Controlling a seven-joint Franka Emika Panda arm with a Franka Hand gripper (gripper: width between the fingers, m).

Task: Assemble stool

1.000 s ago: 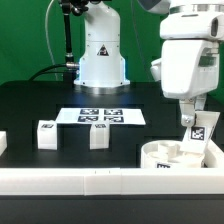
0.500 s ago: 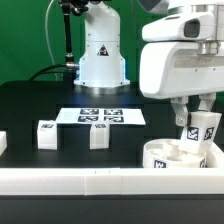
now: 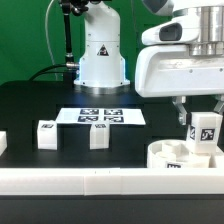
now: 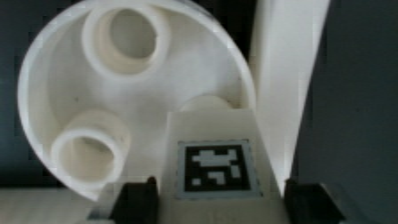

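Gripper (image 3: pixel 201 118) is clamped on the held leg (image 3: pixel 205 133), w/ one of its fingers (image 4: pixel 128 196) on either side and jaws part-closed round it. Held leg is upright, tag facing the ext. cam, lower end just above the seat (image 3: pixel 176 157) at the seat's ext.-view-right side; can't tell if they touch. In wrist view the held leg hangs over the seat's inner face, near two round sockets. Seat lies right against the border rail (image 3: pixel 80 181). Near loose leg (image 3: pixel 98 135) and far loose leg (image 3: pixel 47 134) stand well apart from the seat, to its ext.-view left. Marker board (image 3: pixel 100 116) lies beyond them, also left of the seat.
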